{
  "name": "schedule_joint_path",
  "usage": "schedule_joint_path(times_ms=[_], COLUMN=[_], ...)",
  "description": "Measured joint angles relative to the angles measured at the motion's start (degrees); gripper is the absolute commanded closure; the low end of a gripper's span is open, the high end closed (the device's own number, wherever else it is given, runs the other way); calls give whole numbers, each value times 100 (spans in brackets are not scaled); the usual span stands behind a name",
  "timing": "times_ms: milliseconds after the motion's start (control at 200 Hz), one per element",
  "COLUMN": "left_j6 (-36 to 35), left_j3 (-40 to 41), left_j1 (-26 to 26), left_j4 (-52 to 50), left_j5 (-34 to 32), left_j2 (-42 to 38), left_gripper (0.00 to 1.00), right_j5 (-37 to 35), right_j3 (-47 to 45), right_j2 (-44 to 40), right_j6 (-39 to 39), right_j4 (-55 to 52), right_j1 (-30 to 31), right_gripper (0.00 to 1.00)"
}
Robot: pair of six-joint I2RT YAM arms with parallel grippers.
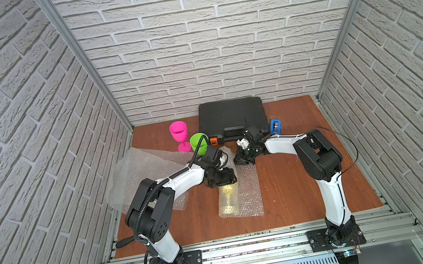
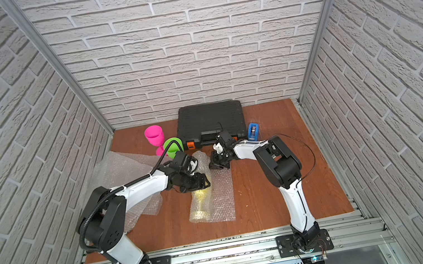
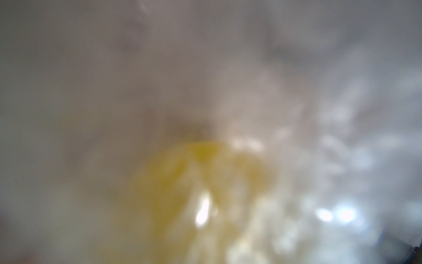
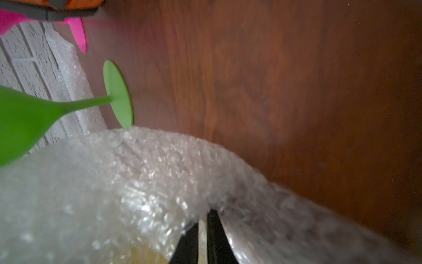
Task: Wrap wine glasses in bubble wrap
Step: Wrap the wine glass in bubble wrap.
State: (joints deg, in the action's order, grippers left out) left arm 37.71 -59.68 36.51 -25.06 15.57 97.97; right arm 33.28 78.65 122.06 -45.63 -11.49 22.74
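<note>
In both top views the yellow goblet (image 1: 228,198) (image 2: 200,203) lies on its side mid-counter (image 1: 295,182), rolled in wrap (image 1: 249,193). The left tool (image 1: 227,180) sits on its far end. The right tool (image 1: 237,160) is just beyond, at the wrap's lifted far edge.

The left wrist view is all blur: yellow goblet (image 3: 205,173) seen through wrap (image 3: 319,137) close against the lens. I cannot tell whether this tool's jaws grip.

In the right wrist view the right tool (image 4: 203,219) is closed, pinching the wrap (image 4: 137,182). The green goblet (image 4: 29,114) stands upright just past the wrap, the pink goblet (image 4: 80,34) beyond it.
</note>
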Motion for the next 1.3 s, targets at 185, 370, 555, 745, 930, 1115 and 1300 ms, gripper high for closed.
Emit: schedule_joint_path(times_ms=[185, 370, 555, 745, 930, 1115, 1300], left_j6=[254, 474, 610, 697, 734, 726, 704], left_j3=[-518, -848, -981, -1034, -1034, -1032, -920], left_j1=[302, 457, 529, 535, 531, 527, 525], left_j4=[-691, -1119, -1279, -1394, -1410, -1368, -1281], left_j5=[-741, -1150, -1307, -1397, -1478, -1513, -1530], left_j2=[203, 396, 479, 509, 509, 507, 389], left_gripper=[33, 34, 36, 36, 37, 37, 22], right_j5=[-70, 232, 457, 417, 380, 321, 267], right_j3=[-713, -2240, -3606, -4024, -4052, -4050, -4052], right_j2=[-761, -2411, -2894, -2889, -2702, -2317, -2339], right_j6=[146, 55, -503, -1080, -1381, -1554, -1547], right_j4=[-70, 328, 1510, 2468, 3082, 3484, 3560], right_j1=[-168, -28, 647, 1270, 1309, 1351, 1366], right_gripper=[67, 51, 40, 43, 52, 69, 81])
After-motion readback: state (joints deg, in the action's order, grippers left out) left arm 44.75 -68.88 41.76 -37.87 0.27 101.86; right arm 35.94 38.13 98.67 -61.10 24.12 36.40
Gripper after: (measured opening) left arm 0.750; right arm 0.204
